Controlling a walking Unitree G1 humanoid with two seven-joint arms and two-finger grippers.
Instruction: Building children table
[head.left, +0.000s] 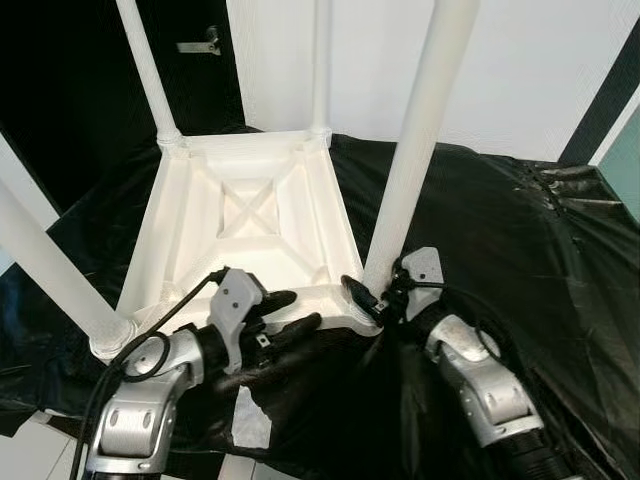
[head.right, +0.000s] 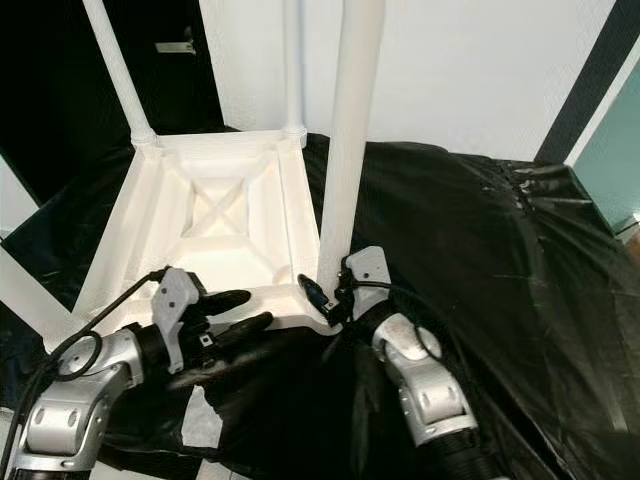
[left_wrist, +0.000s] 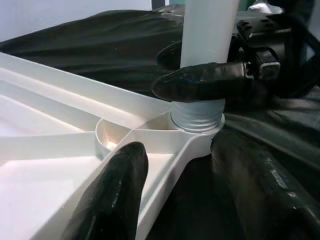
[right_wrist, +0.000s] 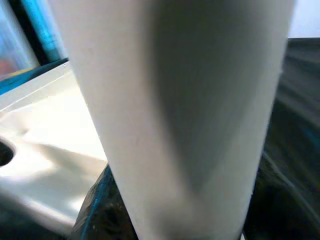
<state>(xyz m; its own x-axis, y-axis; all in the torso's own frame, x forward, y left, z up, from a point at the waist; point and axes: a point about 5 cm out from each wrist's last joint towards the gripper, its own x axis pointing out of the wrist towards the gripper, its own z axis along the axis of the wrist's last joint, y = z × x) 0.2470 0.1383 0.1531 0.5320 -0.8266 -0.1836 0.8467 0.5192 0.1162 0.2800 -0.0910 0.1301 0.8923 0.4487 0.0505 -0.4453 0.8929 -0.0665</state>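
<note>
Right gripper (head.left: 372, 297) pinches white plastic leg (head.left: 415, 160) above 5-o'clock socket of upturned white tabletop (head.left: 255, 215); left gripper (head.left: 285, 322), fingers spread, braces its rim. Tilted leg risks cross-threading.

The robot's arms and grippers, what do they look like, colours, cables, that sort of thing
Both arms have silver metallic segmented shells with round joint housings. The left gripper has two long, glossy black fingers that taper to rounded tips, and a light grey angular bracket on its wrist. A black cable loops beside the left forearm. The right gripper has the same grey bracket, thin black wires at the wrist, and a ribbed black sleeve lower on the arm.
</note>
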